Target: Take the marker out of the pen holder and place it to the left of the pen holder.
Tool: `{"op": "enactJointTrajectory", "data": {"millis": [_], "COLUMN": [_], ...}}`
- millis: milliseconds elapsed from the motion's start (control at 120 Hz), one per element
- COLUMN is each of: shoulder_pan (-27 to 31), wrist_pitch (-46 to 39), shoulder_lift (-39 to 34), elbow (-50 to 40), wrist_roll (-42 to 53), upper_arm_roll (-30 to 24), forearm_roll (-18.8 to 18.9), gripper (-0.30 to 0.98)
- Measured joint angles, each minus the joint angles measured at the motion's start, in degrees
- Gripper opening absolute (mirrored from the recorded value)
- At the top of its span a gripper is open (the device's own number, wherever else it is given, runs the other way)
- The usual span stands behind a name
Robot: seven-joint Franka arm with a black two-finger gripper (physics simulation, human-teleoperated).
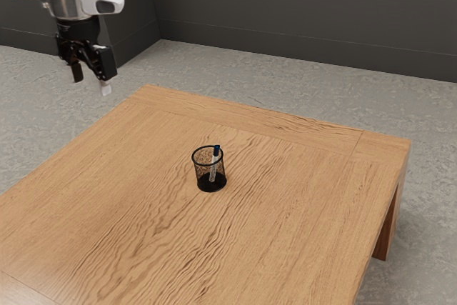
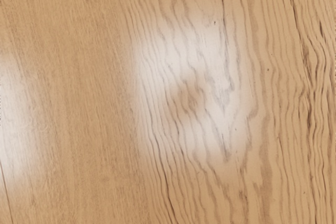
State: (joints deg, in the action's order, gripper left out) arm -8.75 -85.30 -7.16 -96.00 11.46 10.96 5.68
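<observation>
Black two-finger gripper (image 1: 91,81) hangs in the air at the exterior view's far left, above and well apart from the black wire-mesh pen holder (image 1: 202,182). Its two fingers stand well apart with a gap between them, and it has hold of nothing. The slim white marker with a dark blue cap (image 1: 216,150) is inside the pen holder, close to upright with a slight lean, cap end up by the rim. The pen holder stands upright on the light brown wooden table (image 1: 285,212); in the wrist view, its dark rounded edge shows against the wood grain.

I judge the step in hand to be the approach: the marker has not yet been taken out. Next, my hand should travel toward the exterior view's right and nearer, stop over the pen holder, and line its fingers up on either side of the cap. It should then come down slowly, grip high on the marker and lift straight up until the lower end clears the rim. A finger catching the mesh could tip or drag the holder. Setting the marker down beside the holder, to its left, comes after that.
</observation>
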Motion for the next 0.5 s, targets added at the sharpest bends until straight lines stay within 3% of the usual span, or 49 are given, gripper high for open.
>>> {"op": "enactJointTrajectory", "data": {"millis": [158,275,417,500], "shoulder_pan": [-0.2,0.5,0.4,0.0], "wrist_pitch": [-1.3,-6.8,-12.2,-16.0], "shoulder_lift": [2.1,11.8,24.2,28.2], "elbow": [0.9,4.2,9.0,10.1], "wrist_roll": [0.0,0.0,-0.5,-0.8], "upper_arm_roll": [-0.5,-0.5,-1.0,-1.5], "forearm_roll": [-0.6,-1.3,-5.1,-6.1], "gripper": [0.69,0.69,0.69,0.69]}}
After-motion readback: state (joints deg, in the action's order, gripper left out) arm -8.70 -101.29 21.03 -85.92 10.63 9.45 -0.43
